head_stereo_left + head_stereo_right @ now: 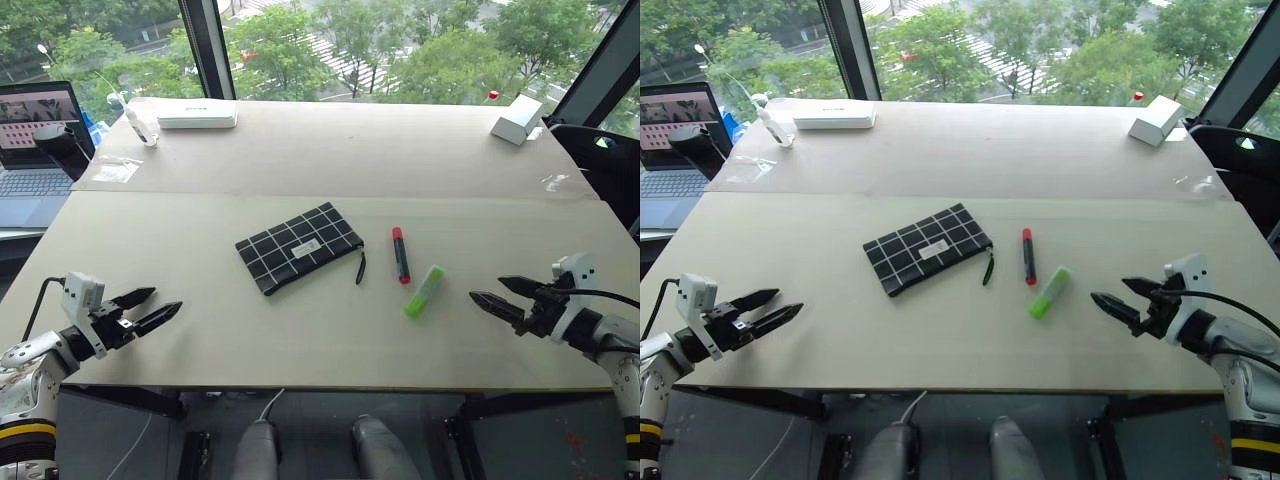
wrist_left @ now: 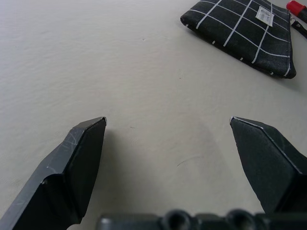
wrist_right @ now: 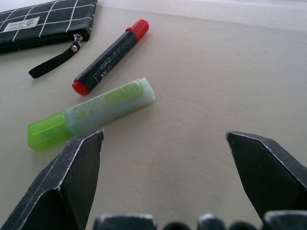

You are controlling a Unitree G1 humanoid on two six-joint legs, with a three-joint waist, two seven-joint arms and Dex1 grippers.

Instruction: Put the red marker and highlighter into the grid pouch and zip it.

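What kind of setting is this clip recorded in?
Likely an office or lab test bench on an upper floor: a plain table against large windows over treetops and a street, an open laptop at the side, and white boxes near the back edge.

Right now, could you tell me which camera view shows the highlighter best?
The right wrist view: the highlighter lies close and whole, its lime cap and printed barrel plain. Both eye views show it small, beside the red marker. The left wrist view catches the grid pouch instead.
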